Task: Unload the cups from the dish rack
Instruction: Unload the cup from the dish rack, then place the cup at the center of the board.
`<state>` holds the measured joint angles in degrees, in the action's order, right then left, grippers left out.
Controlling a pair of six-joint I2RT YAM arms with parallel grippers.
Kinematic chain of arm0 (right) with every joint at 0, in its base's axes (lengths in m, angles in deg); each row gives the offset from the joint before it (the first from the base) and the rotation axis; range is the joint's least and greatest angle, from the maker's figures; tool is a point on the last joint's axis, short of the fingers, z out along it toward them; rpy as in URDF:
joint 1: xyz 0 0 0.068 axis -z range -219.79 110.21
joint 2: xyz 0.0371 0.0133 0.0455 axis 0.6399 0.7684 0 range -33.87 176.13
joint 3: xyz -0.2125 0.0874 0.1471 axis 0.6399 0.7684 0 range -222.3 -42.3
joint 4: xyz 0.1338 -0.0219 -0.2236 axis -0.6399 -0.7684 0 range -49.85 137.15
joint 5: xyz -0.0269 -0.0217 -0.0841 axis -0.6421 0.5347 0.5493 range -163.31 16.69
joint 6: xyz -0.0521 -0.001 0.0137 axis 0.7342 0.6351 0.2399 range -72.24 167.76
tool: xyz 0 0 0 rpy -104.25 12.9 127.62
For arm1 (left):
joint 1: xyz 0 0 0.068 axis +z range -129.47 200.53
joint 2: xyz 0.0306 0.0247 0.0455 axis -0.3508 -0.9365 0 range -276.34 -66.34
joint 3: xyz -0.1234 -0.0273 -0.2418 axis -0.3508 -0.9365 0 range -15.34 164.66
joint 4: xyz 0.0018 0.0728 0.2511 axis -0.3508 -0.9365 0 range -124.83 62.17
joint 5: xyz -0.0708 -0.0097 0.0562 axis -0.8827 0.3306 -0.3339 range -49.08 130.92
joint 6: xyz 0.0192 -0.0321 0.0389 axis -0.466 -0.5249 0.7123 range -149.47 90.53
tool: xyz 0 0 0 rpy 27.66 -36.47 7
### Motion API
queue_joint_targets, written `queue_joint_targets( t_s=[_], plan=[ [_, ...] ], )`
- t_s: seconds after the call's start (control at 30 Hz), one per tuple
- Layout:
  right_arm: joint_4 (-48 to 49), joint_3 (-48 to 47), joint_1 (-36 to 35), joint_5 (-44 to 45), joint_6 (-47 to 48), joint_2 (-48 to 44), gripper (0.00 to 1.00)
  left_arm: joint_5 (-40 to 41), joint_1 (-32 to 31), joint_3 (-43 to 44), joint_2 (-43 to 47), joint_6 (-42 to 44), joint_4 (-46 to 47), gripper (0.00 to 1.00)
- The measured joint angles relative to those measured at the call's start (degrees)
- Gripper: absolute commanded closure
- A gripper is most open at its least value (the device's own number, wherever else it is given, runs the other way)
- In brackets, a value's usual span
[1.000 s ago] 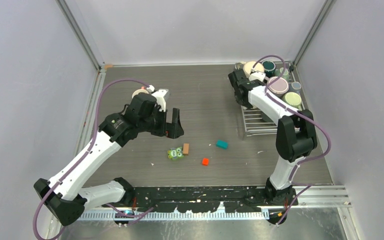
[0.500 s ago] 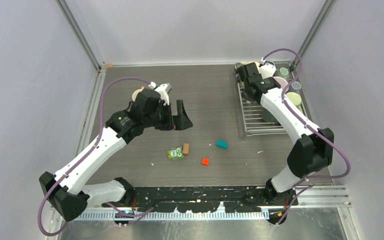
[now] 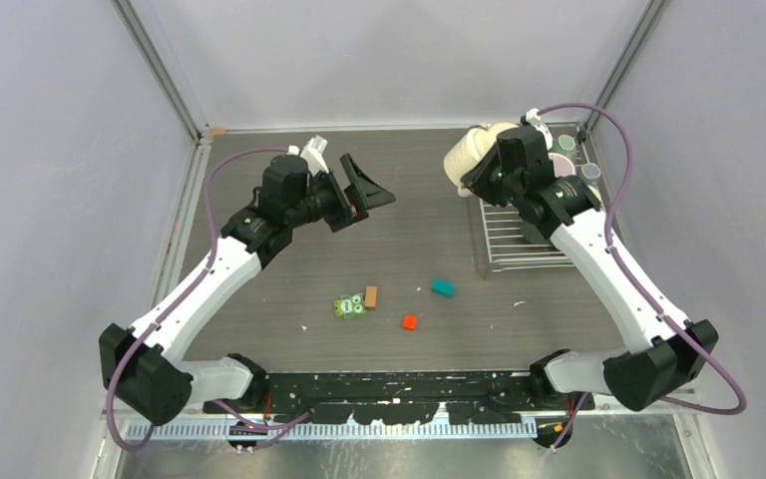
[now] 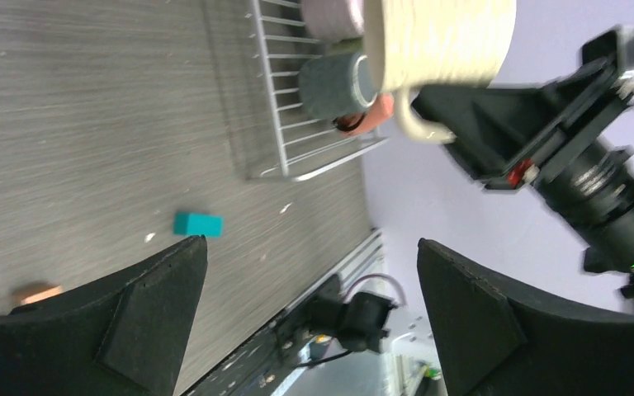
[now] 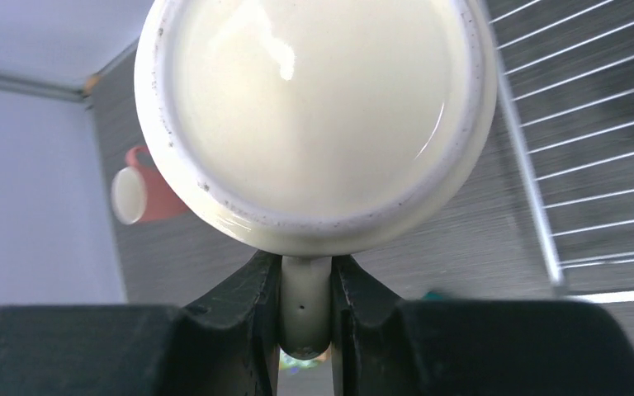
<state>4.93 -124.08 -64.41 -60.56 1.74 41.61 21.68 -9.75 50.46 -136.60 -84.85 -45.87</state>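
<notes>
From above, the right gripper (image 3: 481, 172) holds the cream mug (image 3: 467, 150) in the air just off the far left corner of the rack (image 3: 519, 244). The mug is tipped on its side, likely because the grip is on its handle. Other mugs (image 3: 562, 162) sit at the rack's far right. The left gripper (image 3: 367, 190) hangs spread wide and empty over the table (image 3: 419, 220), pointed toward the mug, perhaps to receive it. The left wrist view shows its fingers far apart with nothing between them, the cream mug above the rack's edge, and a teal block (image 4: 197, 223) on the table. The right wrist view shows the jaws clenched on the handle (image 5: 305, 301), a thin but firm hold. A pink mug (image 5: 144, 191) lies on the table to the left, outside the rack.
</notes>
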Motion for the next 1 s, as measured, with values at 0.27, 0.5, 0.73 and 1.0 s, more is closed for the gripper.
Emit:
queue_joint_targets(
  t_s=[0.27,0.5,0.73,1.0],
  plan=[
    [11.2,6.8,-1.6,-13.2,-8.3,-3.7,0.99,-5.3,4.4,-4.4,-4.4,-14.7,19.2,0.0],
    [22.3,12.4,-2.1,-22.2,-16.1,-3.7,0.99,-7.4,6.2,-5.3,-8.3,-24.9,33.0,0.06],
    [31.8,15.1,-2.4,-28.7,-21.7,-3.4,0.99,-9.0,6.2,-5.8,-12.7,-33.7,44.7,0.18],
    [40.2,16.2,-2.6,-35.8,-24.6,-2.0,0.99,-10.0,6.2,-6.2,-13.8,-40.3,52.8,0.36]
  ],
)
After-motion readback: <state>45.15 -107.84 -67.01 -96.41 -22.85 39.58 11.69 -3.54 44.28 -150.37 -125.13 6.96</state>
